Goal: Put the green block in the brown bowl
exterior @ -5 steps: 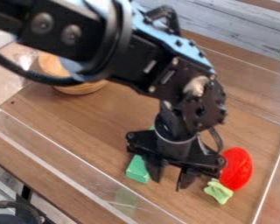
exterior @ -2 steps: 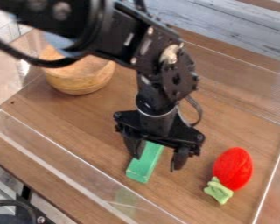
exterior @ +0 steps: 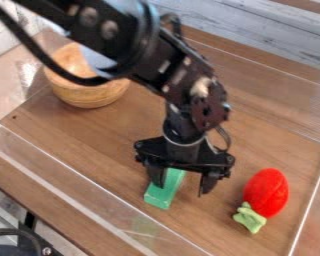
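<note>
Pincer spread wide over the green block on a wooden counter.

The counter is dark brown wood grain with a pale raised edge along its lower left; behind it, at the upper right of the frame, run light grey planks. At upper left sits the brown bowl, wooden and tan, well apart from the rest. In the lower middle the green block lies on the wood, and the black pincer points down over it, its prongs wide apart astride the block's upper end, gripping nothing. At lower right a red strawberry-like toy rests beside a small pale green piece.
</note>
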